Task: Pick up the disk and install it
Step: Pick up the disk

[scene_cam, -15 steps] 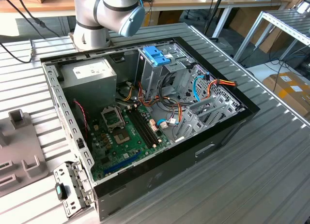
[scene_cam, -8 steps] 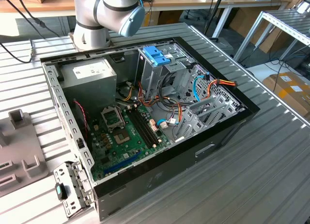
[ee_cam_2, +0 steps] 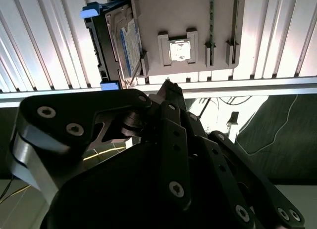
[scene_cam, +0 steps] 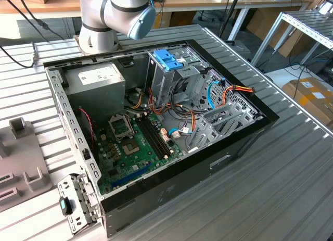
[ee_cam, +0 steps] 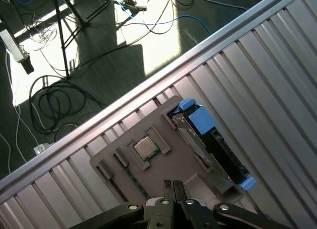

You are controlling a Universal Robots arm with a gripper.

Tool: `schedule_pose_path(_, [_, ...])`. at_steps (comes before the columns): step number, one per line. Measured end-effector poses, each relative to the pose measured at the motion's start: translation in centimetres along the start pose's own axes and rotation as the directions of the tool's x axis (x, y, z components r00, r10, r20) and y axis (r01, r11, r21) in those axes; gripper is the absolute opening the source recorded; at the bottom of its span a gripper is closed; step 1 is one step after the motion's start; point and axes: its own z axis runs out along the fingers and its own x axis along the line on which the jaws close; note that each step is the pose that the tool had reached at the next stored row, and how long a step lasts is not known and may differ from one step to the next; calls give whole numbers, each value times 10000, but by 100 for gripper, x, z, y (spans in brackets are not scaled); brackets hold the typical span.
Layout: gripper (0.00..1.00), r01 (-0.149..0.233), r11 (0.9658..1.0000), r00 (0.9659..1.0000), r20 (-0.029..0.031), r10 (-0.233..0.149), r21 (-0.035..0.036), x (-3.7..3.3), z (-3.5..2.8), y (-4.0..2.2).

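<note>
The disk [ee_cam: 210, 142] stands on edge in a slot of a grey fixture plate [ee_cam: 163, 174] on the ribbed metal table. It is a silver-grey drive with a white label [ee_cam_2: 130, 43], held between blue plastic rails [ee_cam: 197, 117]. In both wrist views my gripper [ee_cam: 172, 186] hovers above the plate near one of its edges, with the fingertips [ee_cam_2: 167, 85] pressed together and nothing between them. It is beside the disk and does not touch it. The open computer case [scene_cam: 156, 121] lies on the table in the exterior view.
A processor chip [ee_cam: 146, 147] sits in a pocket of the plate. Inside the case are a light-blue latch [scene_cam: 167, 59], a grey power-supply box [scene_cam: 99, 79], a green motherboard [scene_cam: 130, 147] and loose cables. Another grey fixture [scene_cam: 21, 163] lies on the exterior view's left. The table edge [ee_cam: 99, 120] and floor cables are close by.
</note>
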Motion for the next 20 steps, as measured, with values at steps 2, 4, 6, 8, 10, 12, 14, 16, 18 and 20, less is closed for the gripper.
schedule_pose_path(2, [11,41,10000,10000,-1,-41,-1,0,0,0])
schedule_pose_path(4, [11,89,10000,10000,-4,-89,-2,0,0,0])
schedule_pose_path(6, [11,130,9999,9999,-6,-130,-3,0,0,0])
schedule_pose_path(8, [11,181,9998,9998,-8,-181,-4,0,0,0])
schedule_pose_path(10, [11,243,9997,9997,-10,-243,-6,0,0,0])
schedule_pose_path(12, [11,302,9995,9995,-13,-302,-8,0,0,0])
schedule_pose_path(14, [11,362,9993,9993,-15,-362,-9,0,0,0])
schedule_pose_path(16, [11,428,9991,9991,-18,-428,-11,0,0,0])
schedule_pose_path(18, [11,507,9987,9987,-22,-507,-13,0,0,0])
schedule_pose_path(20, [11,571,9984,9984,-25,-571,-15,0,0,0])
